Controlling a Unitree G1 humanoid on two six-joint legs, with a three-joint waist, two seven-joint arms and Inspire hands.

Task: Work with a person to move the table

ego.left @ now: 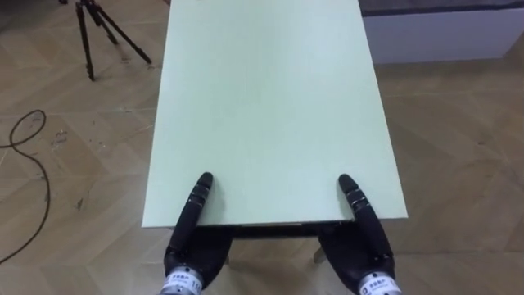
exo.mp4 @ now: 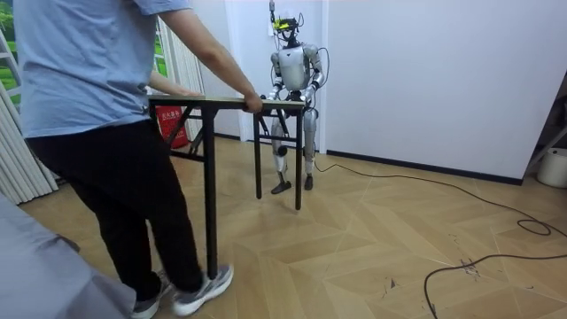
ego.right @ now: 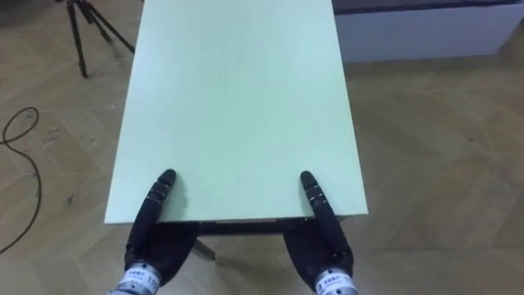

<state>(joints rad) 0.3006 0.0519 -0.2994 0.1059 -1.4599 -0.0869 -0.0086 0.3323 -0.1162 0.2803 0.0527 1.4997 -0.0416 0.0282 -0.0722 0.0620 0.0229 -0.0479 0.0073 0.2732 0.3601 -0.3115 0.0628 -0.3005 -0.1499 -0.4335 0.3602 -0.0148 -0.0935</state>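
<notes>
One long pale-green rectangular desk (ego.left: 270, 98) on black metal legs spans the gap between two carriers. A person (exo.mp4: 80, 80) in a blue shirt grips the far end, probably so the load is shared and stays level. The left robot hand (ego.left: 195, 205) and right robot hand (ego.left: 359, 206) meet the near edge by its corners, each overlapping the top. The rest lies beneath, so whether they are clenched I cannot tell.

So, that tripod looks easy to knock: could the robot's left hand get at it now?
Probably not. The left hand is at the near edge of the table, and the tripod stands on the floor beyond its far left corner.
</notes>
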